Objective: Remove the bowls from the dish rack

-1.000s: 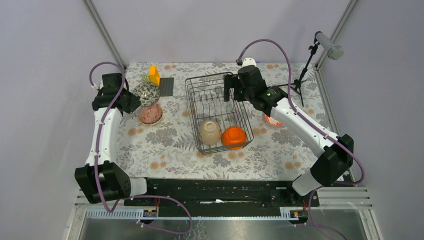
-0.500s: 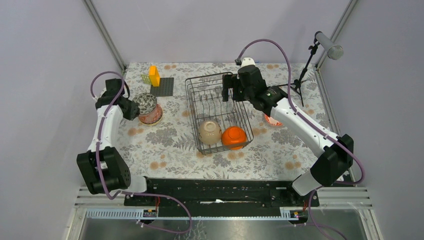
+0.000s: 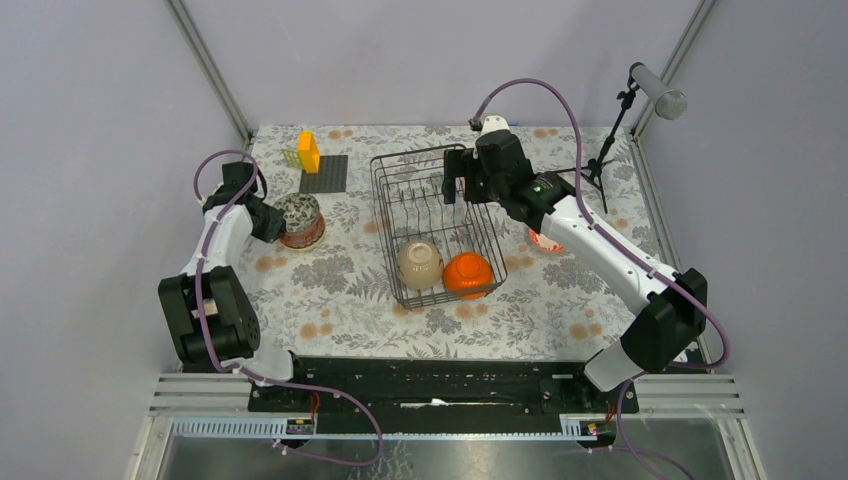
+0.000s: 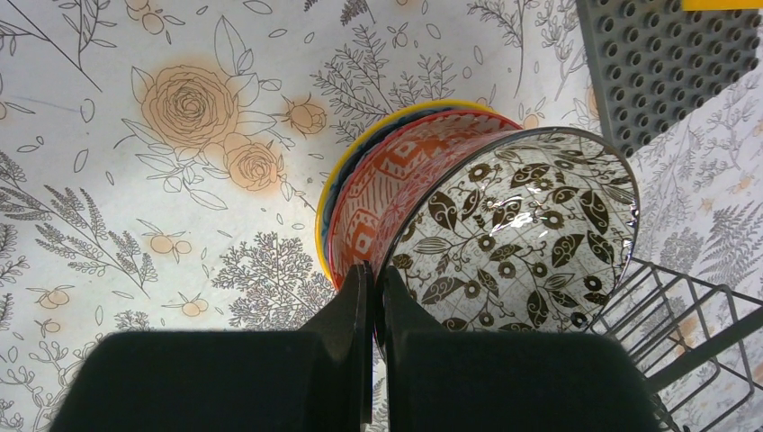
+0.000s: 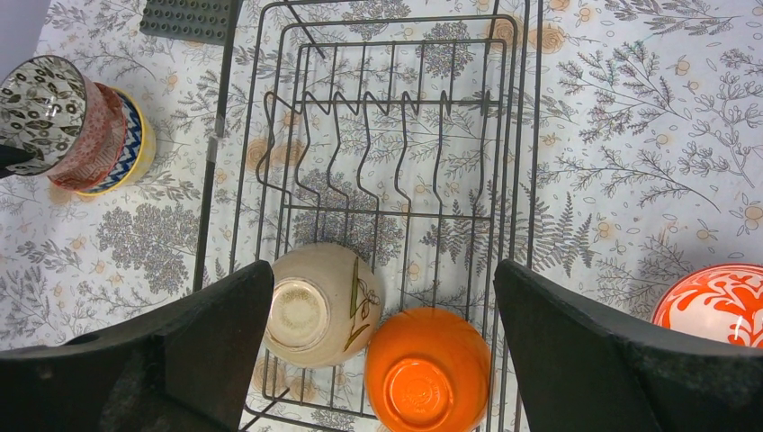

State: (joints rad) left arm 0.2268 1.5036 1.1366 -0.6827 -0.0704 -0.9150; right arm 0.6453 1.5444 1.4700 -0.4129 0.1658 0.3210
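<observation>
My left gripper (image 4: 373, 274) is clamped on the rim of the leaf-patterned bowl (image 4: 513, 234), which it is lowering onto a pink bowl (image 4: 396, 198) and a blue-and-yellow bowl (image 4: 335, 193), stacked on the table (image 3: 340, 300) at 9 o'clock from the dish rack (image 5: 405, 135). My right gripper (image 5: 382, 288) hangs above the rack, jaws spread wide and holding nothing. A beige bowl (image 5: 319, 306) and an orange bowl (image 5: 427, 373) lie upside down, side by side, at the rack's 6 o'clock end. A red-and-white bowl (image 5: 720, 301) stands on the table at 3 o'clock.
</observation>
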